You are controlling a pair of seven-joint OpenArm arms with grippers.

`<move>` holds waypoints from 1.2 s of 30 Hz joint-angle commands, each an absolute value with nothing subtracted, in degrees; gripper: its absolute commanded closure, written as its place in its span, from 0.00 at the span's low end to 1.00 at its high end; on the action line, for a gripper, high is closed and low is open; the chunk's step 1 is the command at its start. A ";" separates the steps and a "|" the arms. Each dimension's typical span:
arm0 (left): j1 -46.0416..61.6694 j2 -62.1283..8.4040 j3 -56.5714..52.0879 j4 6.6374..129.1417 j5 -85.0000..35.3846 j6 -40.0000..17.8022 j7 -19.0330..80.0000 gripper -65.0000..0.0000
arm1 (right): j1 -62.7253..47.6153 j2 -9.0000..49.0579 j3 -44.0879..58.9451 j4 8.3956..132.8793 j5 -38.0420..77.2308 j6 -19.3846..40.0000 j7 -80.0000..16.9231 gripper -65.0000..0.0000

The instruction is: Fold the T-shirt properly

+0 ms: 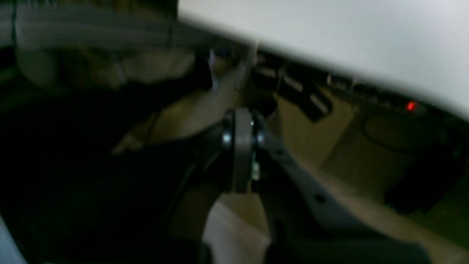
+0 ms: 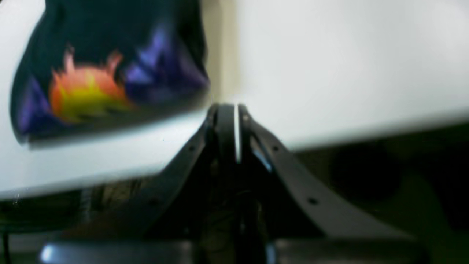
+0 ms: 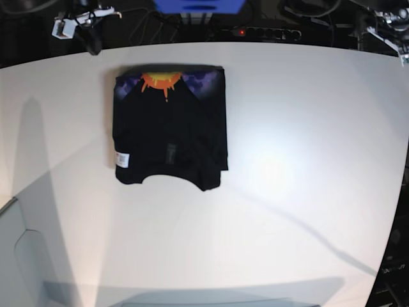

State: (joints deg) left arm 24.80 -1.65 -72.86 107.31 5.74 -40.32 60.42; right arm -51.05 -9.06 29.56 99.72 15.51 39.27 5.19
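The black T-shirt point(image 3: 169, 128) lies folded into a compact rectangle on the white table point(image 3: 294, 160), left of centre. Its orange sunburst and purple print point(image 3: 165, 81) shows along the far edge, and a small white label point(image 3: 121, 158) sits near the front left. In the right wrist view the T-shirt point(image 2: 110, 73) lies to the upper left of my right gripper point(image 2: 231, 110), which is shut and empty near the table's edge. My left gripper point(image 1: 243, 117) is shut on nothing, hanging off the table over the floor. Both arms sit at the far corners in the base view.
A power strip with a red light point(image 3: 255, 32) lies behind the table's far edge, also blurred in the left wrist view as the power strip point(image 1: 410, 106). A blue object point(image 3: 198, 6) stands at the back. A pale grey box point(image 3: 25, 256) sits at the front left.
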 commanded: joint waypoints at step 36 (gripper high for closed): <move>28.70 -12.70 -35.03 31.69 6.20 -36.53 2.59 1.00 | -36.62 0.22 28.62 40.84 -10.77 39.60 21.76 1.00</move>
State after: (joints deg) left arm 27.88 -12.23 -34.70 31.57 6.24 -36.25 2.70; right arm -35.86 -0.03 28.47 40.34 -11.27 39.07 21.17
